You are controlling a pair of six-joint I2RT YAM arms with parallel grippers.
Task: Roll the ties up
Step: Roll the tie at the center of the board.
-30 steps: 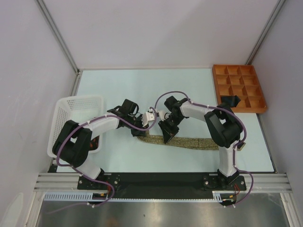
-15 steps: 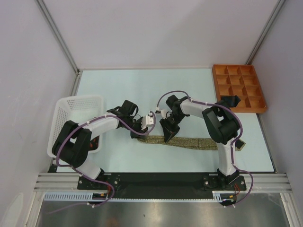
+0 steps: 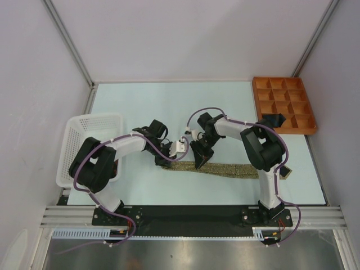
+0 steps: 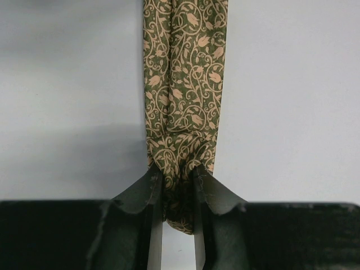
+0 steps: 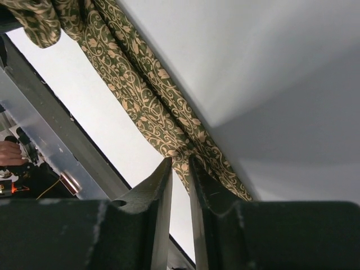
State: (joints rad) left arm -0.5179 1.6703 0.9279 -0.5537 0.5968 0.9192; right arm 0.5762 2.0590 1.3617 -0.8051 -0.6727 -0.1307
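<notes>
An olive-tan patterned tie (image 3: 228, 169) lies stretched left to right on the pale table, near the front edge. My left gripper (image 3: 167, 158) is shut on its bunched left end; in the left wrist view the tie (image 4: 183, 84) runs straight away from the gripper (image 4: 179, 181). My right gripper (image 3: 198, 162) is shut on the same tie a short way to the right; the right wrist view shows the tie (image 5: 140, 95) pinched at the gripper (image 5: 180, 162). A black tie (image 3: 274, 120) sits rolled in a compartment of the orange tray.
A white mesh basket (image 3: 84, 119) stands at the left edge, beside the left arm. The orange compartment tray (image 3: 281, 79) is at the back right corner. The metal rail (image 5: 50, 140) of the table's front edge runs a short way in front of the tie.
The right gripper has hardly moved, and the left gripper has shifted slightly towards the front. Both stay shut on the olive tie, whose left stretch is about as long as before.
</notes>
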